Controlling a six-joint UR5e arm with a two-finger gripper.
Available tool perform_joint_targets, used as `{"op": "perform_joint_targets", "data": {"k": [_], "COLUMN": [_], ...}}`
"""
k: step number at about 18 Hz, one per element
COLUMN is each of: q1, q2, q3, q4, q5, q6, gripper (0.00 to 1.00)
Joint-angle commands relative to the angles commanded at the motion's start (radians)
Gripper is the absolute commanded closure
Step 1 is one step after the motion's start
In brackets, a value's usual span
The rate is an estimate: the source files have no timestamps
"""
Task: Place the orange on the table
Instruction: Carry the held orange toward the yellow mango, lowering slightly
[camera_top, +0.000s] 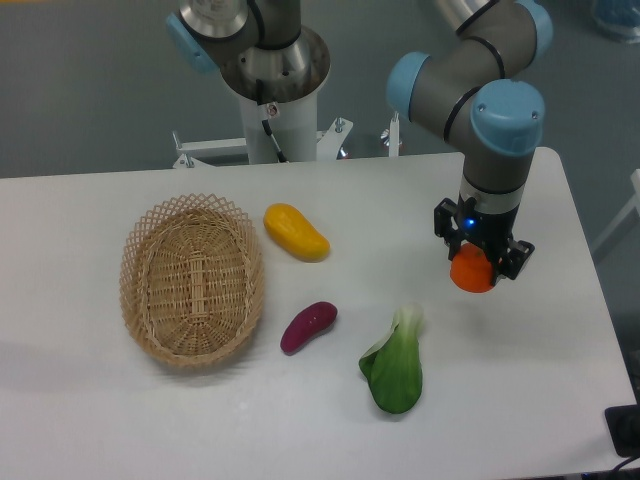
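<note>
The orange (470, 272) shows only its lower part, its top hidden between the fingers of the gripper (478, 262); it is clear of the table (560, 380). The table's left and front edges run out of frame; a dark object (625, 430) by the front right corner is cut off too.

Oval wicker basket (192, 280) — positioned at left, interior bare. Yellow mango-like fruit (296, 232) lies just beside its upper right rim. Purple eggplant-like item (308, 327) sits below it — green leafy vegetable (394, 364) farther right.
</note>
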Motion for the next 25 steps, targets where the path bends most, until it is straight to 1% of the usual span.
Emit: {"op": "perform_joint_targets", "data": {"k": [3, 5, 10, 17, 20, 25], "q1": [-0.003, -0.005, -0.006, -0.003, -0.008, -0.017], "q2": [-0.002, -0.003, -0.003, -0.002, 0.0, 0.002], "q3": [0.005, 0.018, 0.014, -0.002, -0.028, -0.041], "q4": [-0.003, -0.006, -0.006, -0.003, 0.006, 0.011], "q5": [0.005, 0.021, 0.023, 0.018, 0.017, 0.017], "q6": [-0.008, -0.009, -0.008, -0.009, -0.012, -0.052], "gripper": [0.62, 0.62, 0.61, 0.62, 0.62, 0.62]}}
